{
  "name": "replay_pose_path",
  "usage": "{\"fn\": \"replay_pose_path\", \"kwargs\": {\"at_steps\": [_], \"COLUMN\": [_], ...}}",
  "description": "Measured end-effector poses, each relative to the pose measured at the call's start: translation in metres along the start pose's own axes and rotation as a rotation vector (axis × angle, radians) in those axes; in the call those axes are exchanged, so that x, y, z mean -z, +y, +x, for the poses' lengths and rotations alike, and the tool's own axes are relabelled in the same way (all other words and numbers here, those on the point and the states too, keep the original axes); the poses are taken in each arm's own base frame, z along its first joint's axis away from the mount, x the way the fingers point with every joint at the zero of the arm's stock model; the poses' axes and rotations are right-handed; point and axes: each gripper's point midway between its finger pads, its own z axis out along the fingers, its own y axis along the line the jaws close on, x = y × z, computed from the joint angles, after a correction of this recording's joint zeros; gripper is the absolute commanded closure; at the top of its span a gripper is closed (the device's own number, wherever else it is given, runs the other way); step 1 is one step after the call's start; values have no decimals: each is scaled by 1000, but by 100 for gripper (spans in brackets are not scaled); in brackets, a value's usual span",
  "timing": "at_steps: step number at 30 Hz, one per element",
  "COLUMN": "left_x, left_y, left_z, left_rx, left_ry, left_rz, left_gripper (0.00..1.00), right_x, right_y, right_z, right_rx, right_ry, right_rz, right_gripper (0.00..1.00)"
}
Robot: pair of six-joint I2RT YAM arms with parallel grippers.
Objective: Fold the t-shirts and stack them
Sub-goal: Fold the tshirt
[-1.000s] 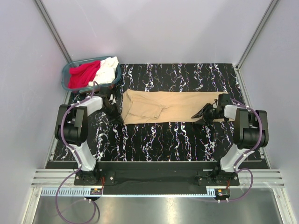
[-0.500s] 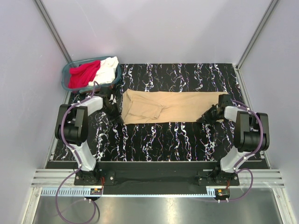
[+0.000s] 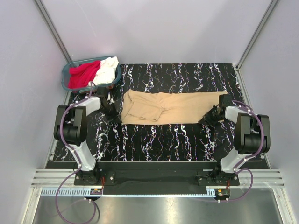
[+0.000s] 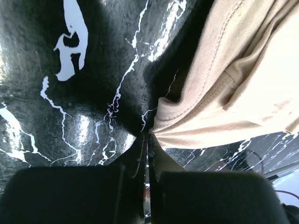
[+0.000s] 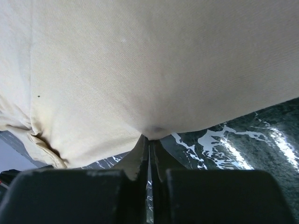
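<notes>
From above, the tan shirt [image 3: 170, 107] lay as a long band across the middle of the desk [image 3: 163, 140], already narrowed, with a sleeve folded onto its left part. A second before, both pincers had stood parted at its near edge. Now the left pincer [image 3: 116, 117] had clenched at the near-left corner and the right pincer [image 3: 208, 118] on the near edge, well short of the near-right one, and the right end of the near edge looked a little drawn up toward the arm. The red shirt [image 3: 84, 73] and white shirt [image 3: 109, 68] sat bunched in the basket [image 3: 64, 77] at the far-left corner, untouched. In the left wrist view the fingers met with no gap, and a gathered point of tan hem ran straight into their tips, the cloth fanning out to the right over the dark marbled desk, so this pincer was grasping the shirt's corner. In the right wrist view the fingers were likewise pressed together, with a small pucker in the cloth just above the tips where the edge was pinched; the shirt filled the upper part of that view and bare desk showed at the lower right. By my reading the double grasp was just made, so the next fold of this shirt could begin, probably by lifting the near edge together; two shirts were left to do
</notes>
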Motion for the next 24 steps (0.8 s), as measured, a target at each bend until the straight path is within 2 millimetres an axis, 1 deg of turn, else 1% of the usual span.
{"fn": "replay_pose_path", "kwargs": {"at_steps": [1, 2, 3, 4, 5, 7, 8, 10, 11, 13, 15, 17, 19, 20, 21, 22, 23, 24], "left_x": [0, 1, 1, 2, 5, 11, 15, 26, 33, 44, 52, 55, 56, 54, 51, 46, 39, 32], "left_y": [0, 1, 2, 3, 4, 7, 8, 9, 6, -3, -21, -43, -73, -87, -101, -115, -125, -131], "left_z": [1, 3, 5, 8, 12, 19, 22, 28, 28, 25, 23, 19, 16, 13, 10, 5, 1, -3], "left_rx": [3, 6, 13, 19, 22, 29, 28, 21, 14, -11, -51, -98, -147, -162, -172, -176, -170, -161], "left_ry": [-3, -3, -4, -1, -4, -16, -22, -43, -61, -103, -131, -157, -172, -181, -187, -196, -201, -204], "left_rz": [7, 9, 11, 12, 14, 9, 9, 5, 10, 27, 48, 61, 77, 84, 97, 108, 117, 119], "left_gripper": [86, 79, 73, 64, 60, 59, 58, 57, 57, 56, 55, 54, 55, 55, 55, 56, 56, 56], "right_x": [0, 1, 2, 4, 8, 18, 25, 41, 48, 64, 75, 81, 82, 80, 77, 74, 69, 64], "right_y": [0, 0, 0, -1, -2, -5, -6, -4, -2, 4, 12, 24, 37, 43, 48, 51, 53, 55], "right_z": [2, 4, 7, 9, 12, 21, 24, 28, 29, 28, 18, 2, -17, -26, -35, -42, -50, -56], "right_rx": [7, 10, 18, 27, 34, 56, 69, 103, 123, 165, 211, 250, 282, 294, 302, 309, 314, 318], "right_ry": [9, 19, 31, 37, 44, 61, 66, 57, 48, 29, 0, -33, -55, -65, -68, -73, -74, -72], "right_rz": [-4, -7, -15, -18, -17, -15, -14, -24, -30, -37, -32, -31, -22, -17, -8, -1, 10, 20], "right_gripper": [76, 70, 66, 60, 57, 51, 44, 38, 30, 24, 20, 20, 21, 24, 30, 34, 40, 44]}}
